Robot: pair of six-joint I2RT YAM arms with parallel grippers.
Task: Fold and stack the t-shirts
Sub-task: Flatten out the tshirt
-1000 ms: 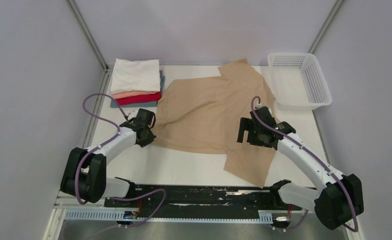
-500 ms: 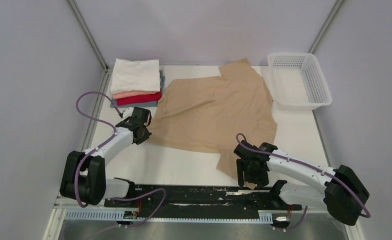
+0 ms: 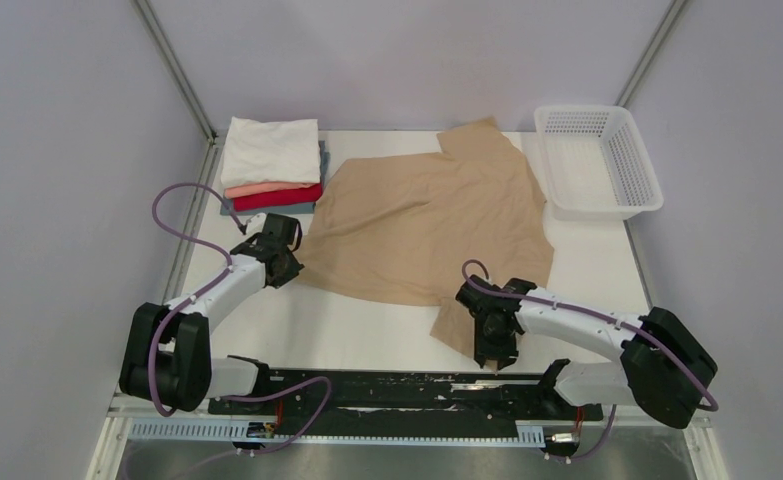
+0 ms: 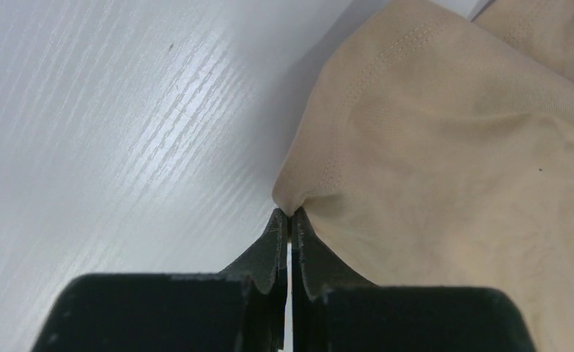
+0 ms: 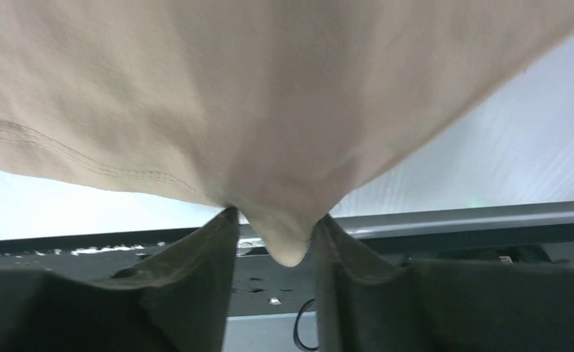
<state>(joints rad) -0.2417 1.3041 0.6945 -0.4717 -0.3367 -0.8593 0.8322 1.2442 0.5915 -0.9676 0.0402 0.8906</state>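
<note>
A tan t-shirt (image 3: 427, 215) lies spread flat across the middle of the table. My left gripper (image 3: 292, 262) is shut on its left corner; in the left wrist view the jaws (image 4: 289, 214) pinch a small peak of tan cloth (image 4: 445, 147). My right gripper (image 3: 493, 352) is at the shirt's near corner by the front edge. In the right wrist view a bunched tip of the cloth (image 5: 269, 88) hangs between the fingers of that gripper (image 5: 273, 218), which press it from both sides with a gap still between them. Folded white, pink, red and blue-grey t-shirts (image 3: 270, 165) are stacked at the back left.
A white mesh basket (image 3: 599, 160) stands at the back right, next to the shirt's far sleeve. The black mounting rail (image 3: 397, 385) runs along the front edge just under the right gripper. Grey walls close in both sides and the back.
The right arm swung from the shirt's right side down to its near corner and its jaws closed in on the cloth. The left gripper pulled its corner slightly left and stayed shut.
</note>
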